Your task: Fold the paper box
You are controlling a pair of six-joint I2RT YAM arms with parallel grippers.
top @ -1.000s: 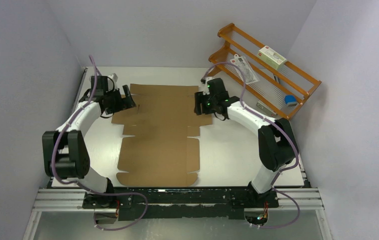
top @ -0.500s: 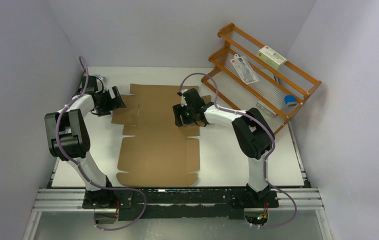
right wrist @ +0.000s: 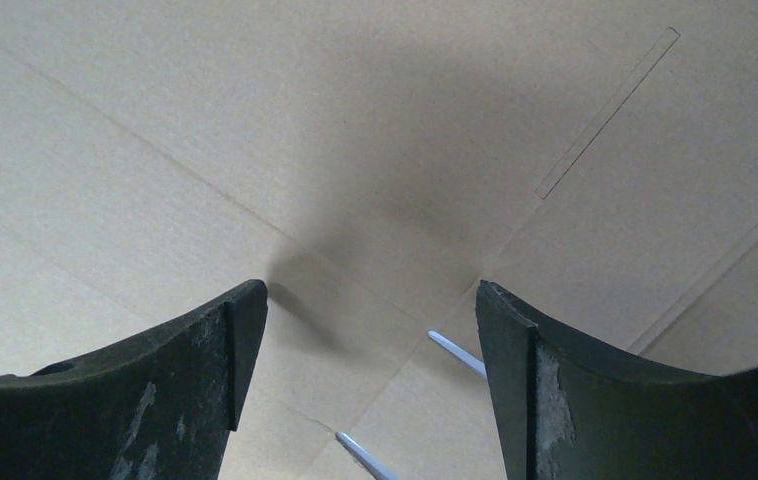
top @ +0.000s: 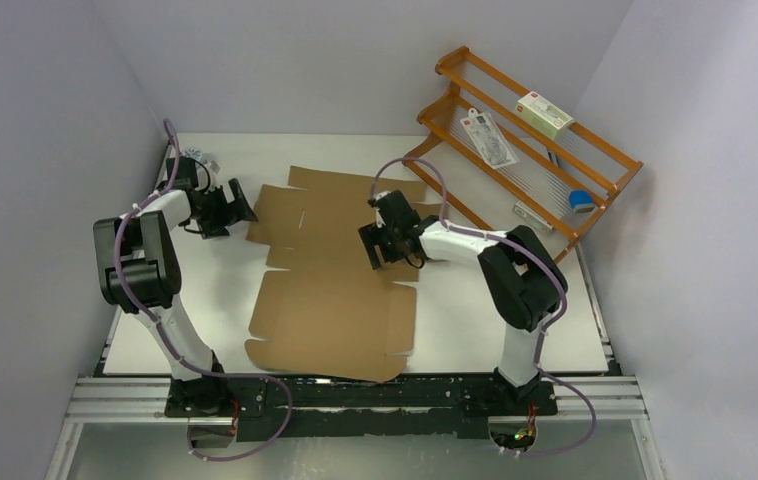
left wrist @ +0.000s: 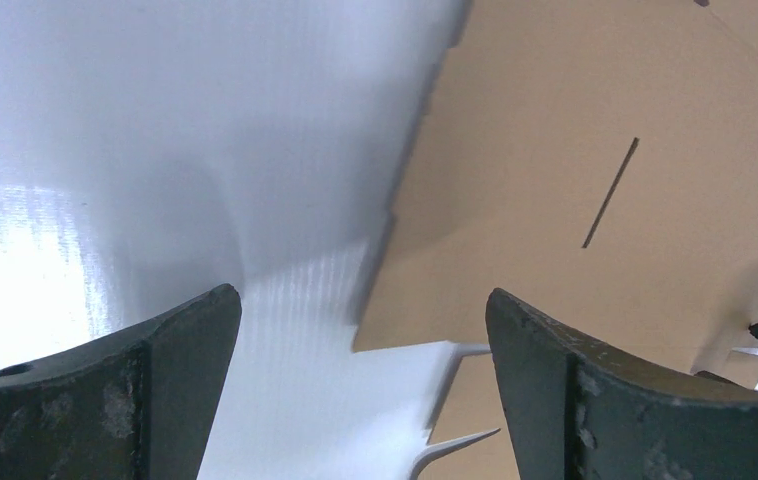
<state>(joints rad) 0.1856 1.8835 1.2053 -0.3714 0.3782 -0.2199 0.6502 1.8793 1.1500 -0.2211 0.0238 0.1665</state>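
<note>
As the paper box (top: 330, 310) lies flat, long axis near-to-far, the right hand (top: 377, 247) is found spread and empty above it, the left hand (top: 240, 207) spread just beside its left edge.

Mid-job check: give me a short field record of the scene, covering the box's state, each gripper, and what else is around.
paper box: flat brown cardboard sheet, no flap raised, lying slightly askew
surface: white table
left gripper: fingers open, empty, low at the sheet's far-left corner
right gripper: fingers open, empty, low over the sheet's far right part
contact with the sheet: cannot tell for either gripper
folds done: none visible
other: orange rack at the far right
</note>
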